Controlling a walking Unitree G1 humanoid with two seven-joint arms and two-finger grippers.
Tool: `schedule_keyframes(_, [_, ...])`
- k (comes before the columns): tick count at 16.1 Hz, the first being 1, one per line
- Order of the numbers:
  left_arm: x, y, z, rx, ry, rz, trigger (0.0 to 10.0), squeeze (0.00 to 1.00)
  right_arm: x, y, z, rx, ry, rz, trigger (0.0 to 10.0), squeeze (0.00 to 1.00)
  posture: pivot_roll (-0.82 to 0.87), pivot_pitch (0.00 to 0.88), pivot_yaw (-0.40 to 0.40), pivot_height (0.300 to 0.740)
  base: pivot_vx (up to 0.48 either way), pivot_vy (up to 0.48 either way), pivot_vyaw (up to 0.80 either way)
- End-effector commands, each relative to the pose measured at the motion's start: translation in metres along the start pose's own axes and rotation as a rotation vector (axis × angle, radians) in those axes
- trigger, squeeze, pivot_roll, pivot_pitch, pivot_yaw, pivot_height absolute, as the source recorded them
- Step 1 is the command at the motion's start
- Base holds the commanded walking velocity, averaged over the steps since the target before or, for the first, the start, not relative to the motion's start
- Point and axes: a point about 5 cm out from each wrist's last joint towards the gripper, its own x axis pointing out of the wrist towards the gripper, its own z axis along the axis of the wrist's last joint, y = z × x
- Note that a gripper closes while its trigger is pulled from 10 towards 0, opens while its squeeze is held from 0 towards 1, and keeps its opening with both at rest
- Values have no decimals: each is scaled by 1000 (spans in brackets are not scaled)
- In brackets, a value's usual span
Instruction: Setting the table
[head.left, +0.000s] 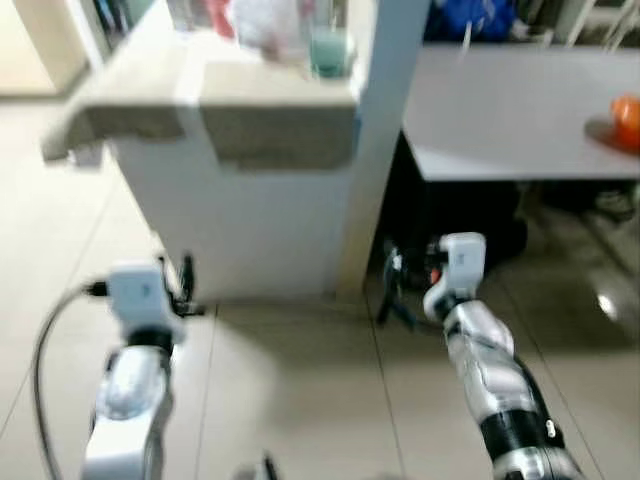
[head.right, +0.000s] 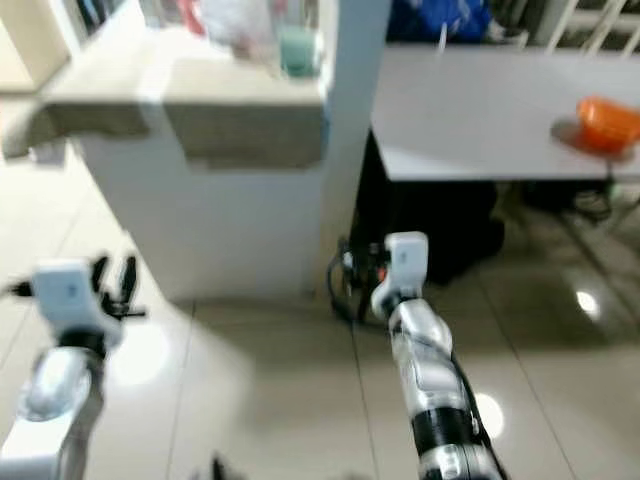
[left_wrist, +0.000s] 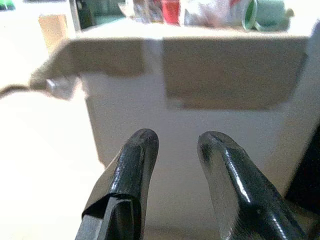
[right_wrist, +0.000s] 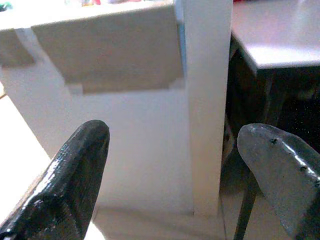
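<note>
A white dining table (head.left: 500, 100) stands at the right, with an orange bowl (head.right: 607, 122) near its right edge. On the beige counter top (head.left: 250, 100) at the left sit a mint green cup (head.left: 330, 50) and blurred red and white items. My left gripper (head.left: 185, 285) hangs low in front of the counter's white wall, open and empty; in the left wrist view the left gripper (left_wrist: 177, 142) points at that wall. My right gripper (head.left: 392, 290) is open and empty near the foot of the white pillar (head.left: 375, 150); its fingers (right_wrist: 75, 170) stand wide apart.
Under the table the space is dark, with black cables or legs by the pillar. A blue bundle (head.left: 470, 18) and white chair backs lie beyond the table. Pale tiled floor (head.left: 300, 400) spreads between me and the counter.
</note>
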Motion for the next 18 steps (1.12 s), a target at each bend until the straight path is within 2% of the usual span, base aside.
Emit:
schedule_keyframes(1, [5, 6, 12, 52, -51, 20, 10000, 0, 11, 5, 15, 2, -59, -9, 10000, 0, 23, 32, -39, 740, 0, 480, 0])
schedule_keyframes(3, [9, 5, 8, 61, -8, 14, 10000, 0, 15, 7, 15, -5, -55, -5, 10000, 0, 23, 29, -36, 740, 0, 240, 0])
schedule_keyframes(5, [11, 0, 9, 71, -14, -12, 10000, 0, 16, 11, 14, -9, -55, 8, 10000, 0, 26, 23, -28, 740, 0, 0, 0])
schedule_keyframes(7, [12, -6, 8, 39, -2, -11, 10000, 0, 16, 19, 9, -29, -52, 37, 10000, 0, 30, 14, -25, 740, 356, 322, 0])
schedule_keyframes(9, [12, -7, 8, 44, -4, -22, 10000, 0, 15, 21, 6, -35, -46, 46, 10000, 0, 33, 11, -27, 740, 381, 289, 0])
schedule_keyframes(11, [11, -9, 6, 40, 3, -30, 10000, 0, 13, 25, 1, -65, -35, 67, 10000, 0, 33, 3, -27, 740, 443, 0, 0])
schedule_keyframes(17, [13, -16, 4, 54, 21, -62, 10000, 0, 13, 29, -3, -70, -20, 77, 10000, 0, 27, 0, -21, 740, 468, 0, 0])
schedule_keyframes(18, [13, -16, 4, 51, 18, -64, 10000, 0, 14, 30, -6, -62, -3, 76, 10000, 0, 26, 0, -20, 740, 480, 0, -750])
